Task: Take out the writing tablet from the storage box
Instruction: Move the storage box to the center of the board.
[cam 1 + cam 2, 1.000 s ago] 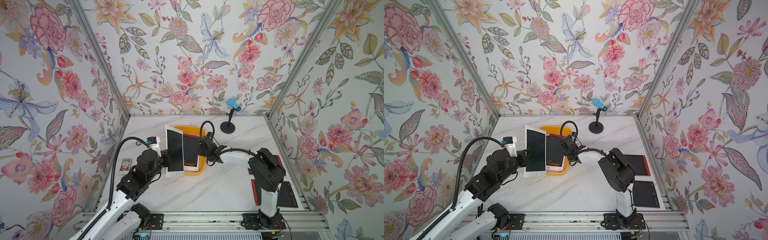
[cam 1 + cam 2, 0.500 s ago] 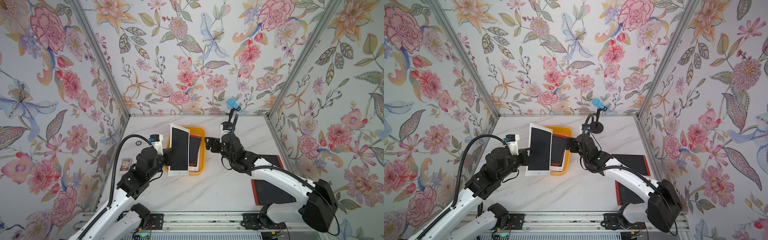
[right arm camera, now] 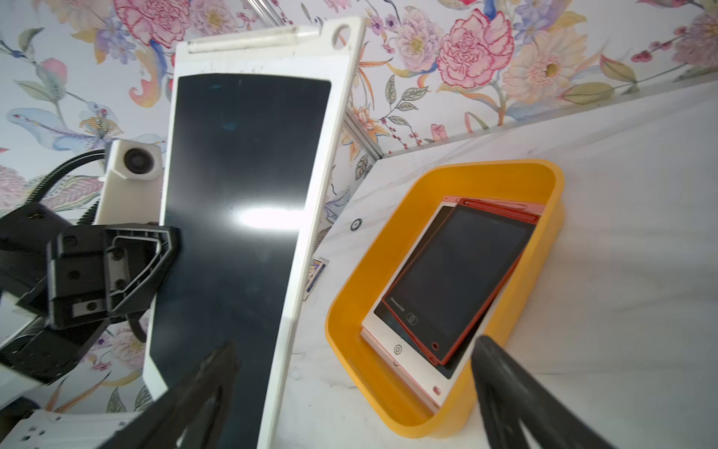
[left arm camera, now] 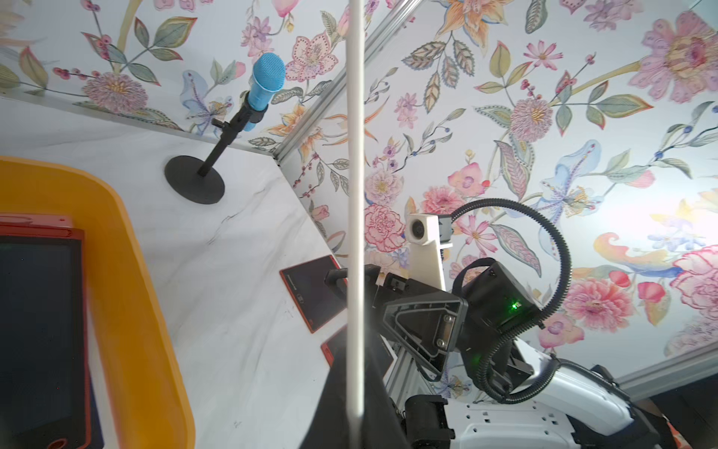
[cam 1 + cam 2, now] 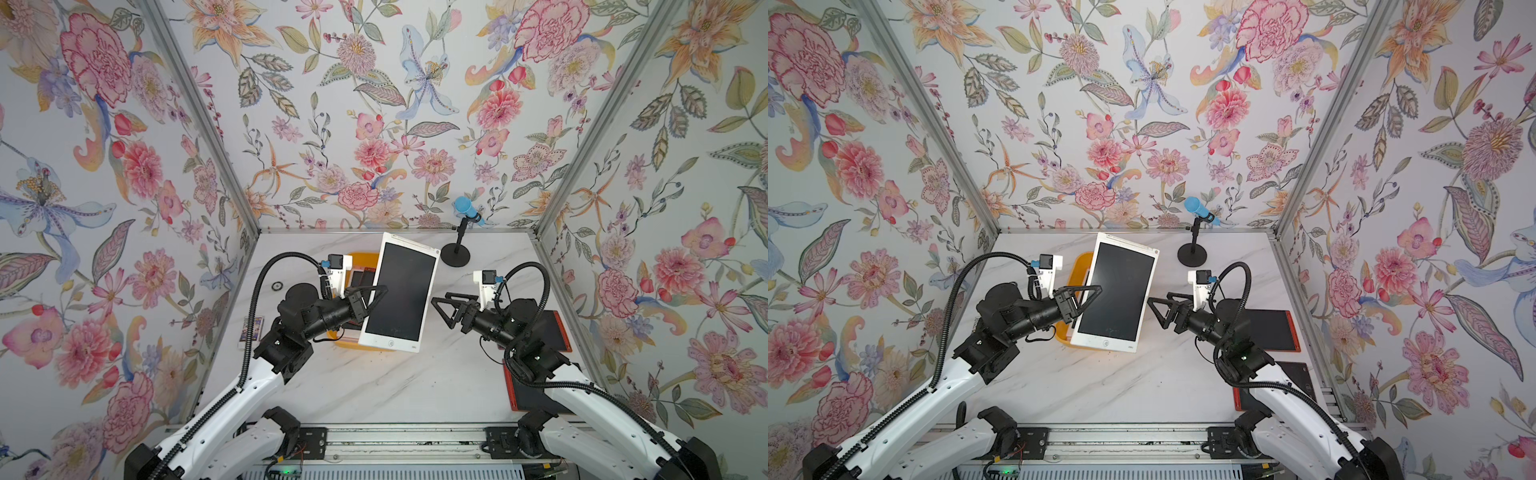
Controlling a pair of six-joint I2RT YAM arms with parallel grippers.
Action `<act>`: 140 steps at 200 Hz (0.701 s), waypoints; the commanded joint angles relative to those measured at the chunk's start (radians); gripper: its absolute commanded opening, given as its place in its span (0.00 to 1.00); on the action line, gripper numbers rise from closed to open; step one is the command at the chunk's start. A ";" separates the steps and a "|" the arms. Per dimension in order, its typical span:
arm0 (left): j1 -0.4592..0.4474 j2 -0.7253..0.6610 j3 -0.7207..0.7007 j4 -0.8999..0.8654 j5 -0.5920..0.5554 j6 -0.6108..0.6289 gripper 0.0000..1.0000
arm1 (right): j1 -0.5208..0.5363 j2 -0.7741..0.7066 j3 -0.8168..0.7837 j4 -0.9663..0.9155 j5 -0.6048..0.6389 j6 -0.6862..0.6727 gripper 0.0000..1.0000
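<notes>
We are looking at the white writing tablet (image 5: 399, 293), which is hanging in the air, out of the storage box (image 3: 551, 217) and tilted with its dark screen facing the right arm. In both top views it is covering much of the yellow-orange box (image 5: 1077, 266) from sight. In the right wrist view it is standing nearly upright beside the box, with its lower end hidden behind a gripper finger.

The left gripper (image 5: 374, 296) is clamping the tablet by one long edge, jaws closed on the white frame about halfway along. In the left wrist view we are seeing the tablet (image 4: 355, 194) only edge-on, as a thin white bar.

Inside the box, a red-framed tablet (image 3: 462, 280) is lying on top of a white-framed tablet (image 3: 404, 350), and both are resting slightly askew toward the right side wall.

The right gripper (image 5: 442, 311) is hovering just beside the held tablet's other long edge. Its jaws are spread wide with nothing between them, and it is not touching the tablet.

Behind the right arm, two more red-framed tablets (image 5: 555, 330) (image 5: 525, 397) are lying flat on the marble tabletop (image 5: 395, 386). A blue microphone (image 5: 467, 210) is standing on its black stand near the back wall, well apart from the box.
</notes>
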 commanded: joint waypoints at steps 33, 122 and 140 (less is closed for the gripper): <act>0.001 0.002 -0.039 0.195 0.126 -0.112 0.00 | -0.004 0.011 -0.026 0.204 -0.159 0.110 0.85; -0.031 0.068 -0.050 0.243 0.191 -0.128 0.00 | 0.034 0.023 -0.003 0.253 -0.194 0.169 0.32; -0.034 0.084 -0.044 0.241 0.196 -0.122 0.00 | 0.033 0.025 0.003 0.228 -0.187 0.171 0.26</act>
